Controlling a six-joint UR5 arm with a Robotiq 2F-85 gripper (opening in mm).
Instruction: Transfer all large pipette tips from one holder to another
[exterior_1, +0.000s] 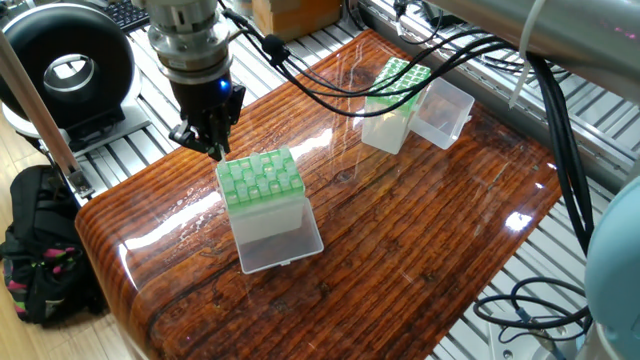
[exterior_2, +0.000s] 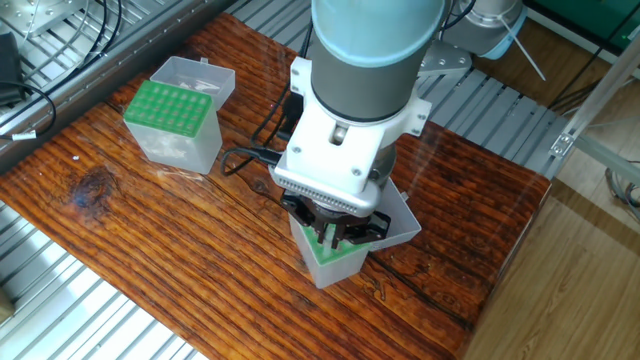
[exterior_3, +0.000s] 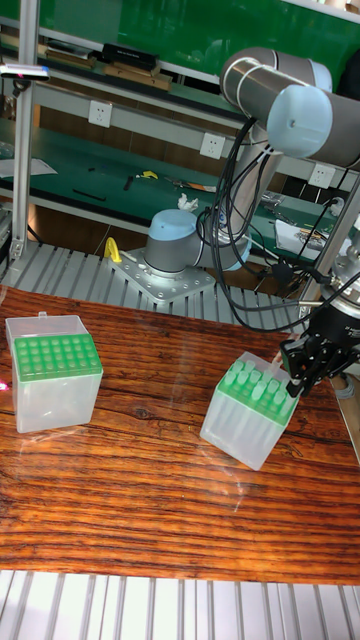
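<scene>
1. My tool (exterior_1: 212, 148) hangs over the back edge of the near holder (exterior_1: 262, 180), the green-topped box whose clear lid lies open on the worktop (exterior_1: 400, 250). In the one fixed view the fingers come together to a narrow point just above the green rack. A pale, clear tip shows between them, running down into the rack.

2. The large pipette tips (exterior_3: 258, 390) stand in this near holder as pale stubs rising from the rack holes. In the tall fixed view my tool sits at about 3 o'clock of the box, over its outer row.

3. To do this step well, I judge I should centre over one stub only, with its neighbours outside the fingers, and descend straight down along the tip's axis. The box looks tilted in the tall fixed view, but it stands flat, so I would come in plumb.

4. Grip lightly on the collar, then lift straight until the taper clears the rack. A sideways pull could drag the light box or flick a neighbouring tip out.

5. The far holder (exterior_2: 172, 120) stands well apart, toward 10 o'clock in the other fixed view, lid open behind it. I cannot see whether its holes are filled, so I would pick the hole once I am above it.
</scene>
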